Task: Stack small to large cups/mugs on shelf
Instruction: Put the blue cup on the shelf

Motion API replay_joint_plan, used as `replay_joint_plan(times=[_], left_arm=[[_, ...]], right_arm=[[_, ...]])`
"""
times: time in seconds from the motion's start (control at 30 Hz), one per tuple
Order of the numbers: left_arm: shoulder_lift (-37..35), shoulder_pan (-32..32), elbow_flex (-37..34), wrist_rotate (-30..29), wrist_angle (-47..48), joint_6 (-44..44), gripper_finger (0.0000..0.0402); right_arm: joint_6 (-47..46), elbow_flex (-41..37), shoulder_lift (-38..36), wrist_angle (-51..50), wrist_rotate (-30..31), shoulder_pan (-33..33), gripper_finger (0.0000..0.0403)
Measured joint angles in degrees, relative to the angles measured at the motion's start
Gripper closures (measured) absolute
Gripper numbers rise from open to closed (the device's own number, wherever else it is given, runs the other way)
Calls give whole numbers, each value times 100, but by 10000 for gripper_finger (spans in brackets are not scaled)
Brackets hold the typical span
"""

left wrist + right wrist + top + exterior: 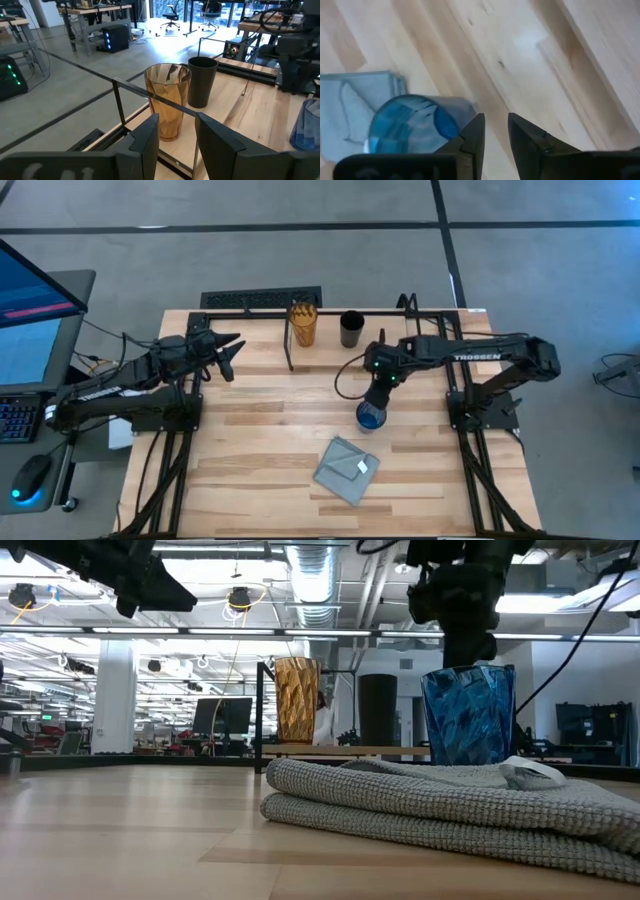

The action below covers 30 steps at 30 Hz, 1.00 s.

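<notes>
Amber tumbler (pixel 303 325) and black cup (pixel 351 329) stand on the shelf (pixel 420 330), upper centre, unstacked. Right gripper (pixel 377 402), fingers narrowly apart, hangs over the blue cup (pixel 371 416) mid-table. Left gripper (pixel 232 352) waits open, upper left.

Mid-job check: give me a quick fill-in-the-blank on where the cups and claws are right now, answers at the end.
1. The right claw hangs directly above the ____ cup.
2. On the shelf, the black cup stands beside the ____ tumbler.
3. The grey cloth lies on the ____, in front of the blue cup.
4. The left claw, fingers apart, holds ____.

Answers: blue; amber; table; nothing
</notes>
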<state>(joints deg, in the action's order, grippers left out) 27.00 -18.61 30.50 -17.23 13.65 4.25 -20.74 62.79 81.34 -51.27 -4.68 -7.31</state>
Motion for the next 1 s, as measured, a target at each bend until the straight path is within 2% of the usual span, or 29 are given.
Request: replay_joint_plan(times=[0.3,0.67,1.0], left_arm=[[-2,-2,0,0,51,-9,283],[0,0,0,-7,109,-4,283],[-2,0,0,2,201,12,283]], right_arm=[[118,19,47,-79,-274,447,296],[125,17,46,-91,167,568,296],[-22,-118,48,-6,157,692,296]])
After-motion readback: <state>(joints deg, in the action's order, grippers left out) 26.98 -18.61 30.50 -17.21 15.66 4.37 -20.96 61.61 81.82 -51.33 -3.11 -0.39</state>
